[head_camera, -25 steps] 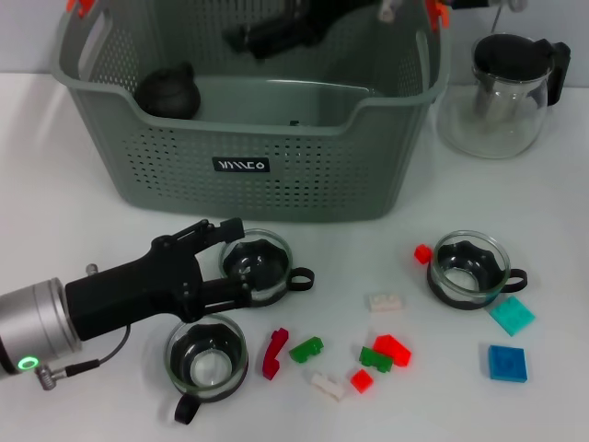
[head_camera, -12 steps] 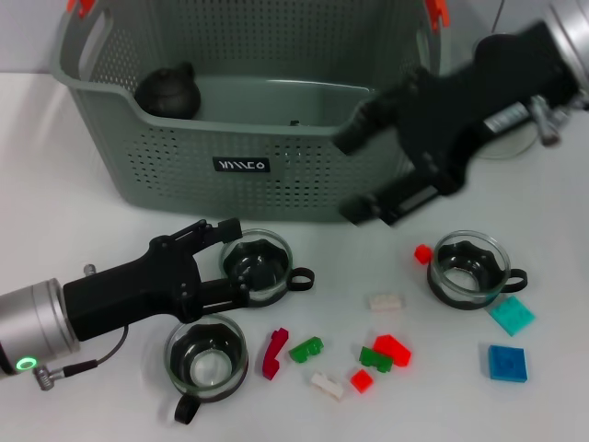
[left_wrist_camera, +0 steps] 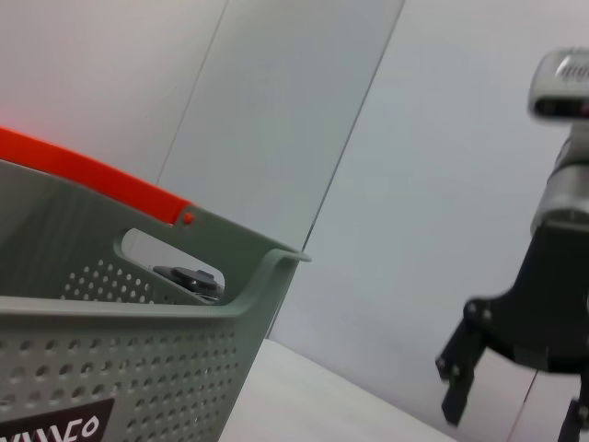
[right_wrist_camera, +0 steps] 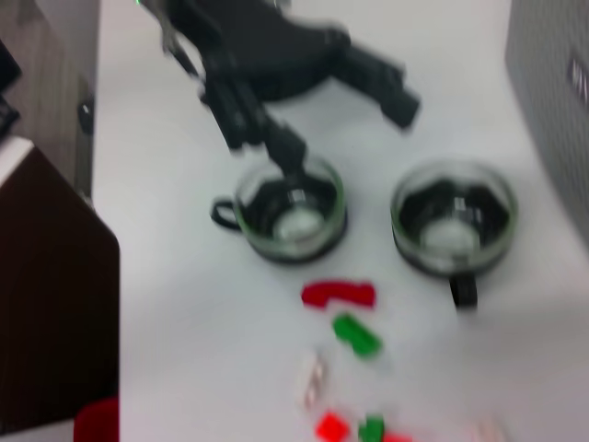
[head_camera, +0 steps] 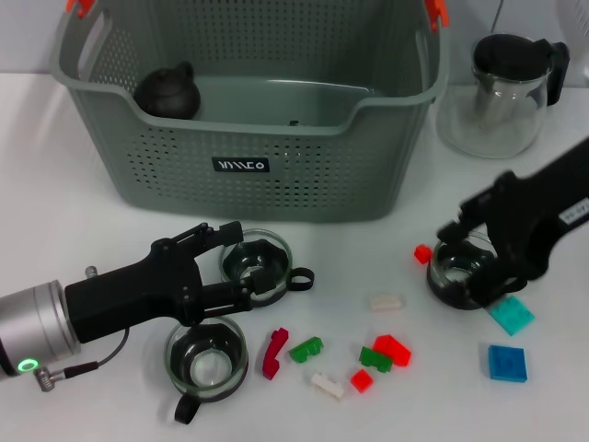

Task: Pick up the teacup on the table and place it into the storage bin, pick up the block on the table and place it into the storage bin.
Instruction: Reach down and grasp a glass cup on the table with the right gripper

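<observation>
One cup grab under way, by the right arm, nothing lifted yet. Left tool (head_camera: 237,261) spread apart in the air, well above the cup (head_camera: 256,267) by the bin, not squeezing. Cup flat on the white worktop (head_camera: 83,221), just in front of the big grey-green bin (head_camera: 248,175). Another cup (head_camera: 207,361) close by, near the left arm.

Right tool (head_camera: 469,258) coming down over the right-hand cup (head_camera: 457,274), fingers apart, both still well above it. Small red block (head_camera: 422,253) just beside that cup. More blocks near by: green (head_camera: 306,349), red (head_camera: 274,353), white (head_camera: 386,301), blue (head_camera: 508,362).

Inside the bin, a dark round pot (head_camera: 168,92) in the far-left corner. Glass pot (head_camera: 504,92) outside, beside the bin's right end.

Next, most likely: pinch shut on a cup wall, lift straight up, clear the bin's rim, lower in. Glass probably slippery, so a firm pinch needed. Blocks afterwards.
</observation>
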Action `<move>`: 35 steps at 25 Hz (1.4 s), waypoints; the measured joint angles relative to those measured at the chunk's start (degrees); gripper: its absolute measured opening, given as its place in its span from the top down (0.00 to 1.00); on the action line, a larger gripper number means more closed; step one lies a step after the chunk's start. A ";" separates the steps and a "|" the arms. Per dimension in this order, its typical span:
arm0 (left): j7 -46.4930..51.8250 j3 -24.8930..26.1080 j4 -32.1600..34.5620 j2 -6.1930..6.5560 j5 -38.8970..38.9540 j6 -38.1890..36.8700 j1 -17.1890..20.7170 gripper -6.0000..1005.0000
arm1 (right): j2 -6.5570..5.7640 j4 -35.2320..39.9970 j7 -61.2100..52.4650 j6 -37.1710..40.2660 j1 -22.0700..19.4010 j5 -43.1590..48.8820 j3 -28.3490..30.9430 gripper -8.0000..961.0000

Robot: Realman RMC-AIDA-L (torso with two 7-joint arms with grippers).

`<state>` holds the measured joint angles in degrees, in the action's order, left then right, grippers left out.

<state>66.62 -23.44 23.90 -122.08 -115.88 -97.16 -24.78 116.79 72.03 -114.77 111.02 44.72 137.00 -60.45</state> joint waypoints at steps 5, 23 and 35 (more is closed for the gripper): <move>-0.73 -0.03 -0.08 0.00 -0.04 0.01 0.00 0.05 | 1.62 -1.48 0.35 -2.11 -0.91 8.56 -0.05 0.16; -6.22 -0.61 -0.34 -0.79 -0.05 -1.49 0.70 0.05 | 3.40 -10.50 -0.20 -16.58 -1.38 16.76 -6.63 0.16; -6.21 -0.62 -0.35 -0.88 -0.05 -1.53 0.84 0.05 | 3.53 -14.62 -1.19 -23.78 -0.80 17.08 -11.97 0.22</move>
<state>60.41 -24.06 23.55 -122.96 -115.93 -98.69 -23.94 120.32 57.41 -115.96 87.24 43.92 154.08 -72.42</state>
